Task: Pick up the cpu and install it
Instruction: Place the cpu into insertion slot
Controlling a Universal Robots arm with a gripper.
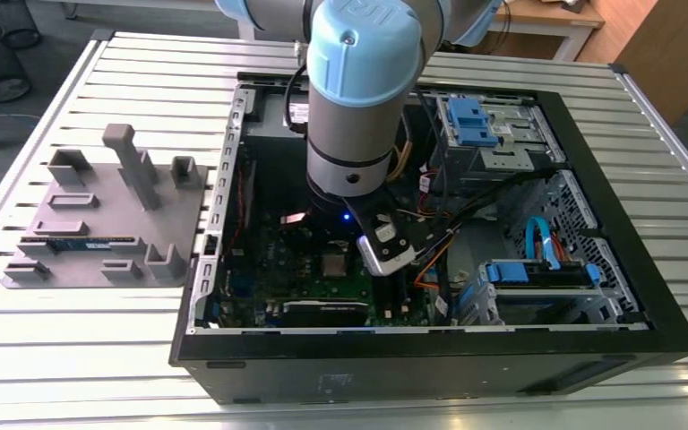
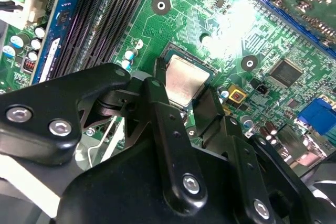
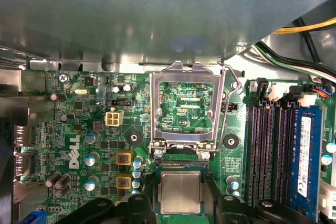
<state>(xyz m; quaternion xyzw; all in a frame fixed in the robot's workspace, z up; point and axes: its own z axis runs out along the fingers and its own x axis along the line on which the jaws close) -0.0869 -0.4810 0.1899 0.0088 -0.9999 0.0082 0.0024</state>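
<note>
We find the gripper (image 2: pixel 185 85) clamped on opposite edges of the cpu (image 3: pixel 180 192), at the socket near the open socket frame (image 3: pixel 186 72) on the motherboard (image 3: pixel 105 129), and judge it light, stiff, fragile underneath, best held by those edges.

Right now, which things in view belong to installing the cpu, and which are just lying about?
Part of the job:
- the cpu, at the gripper
- open socket frame
- motherboard

Just lying about:
- grey fixture tray beside the case
- memory stick on that tray
- fitted memory module
- drive bay
</note>
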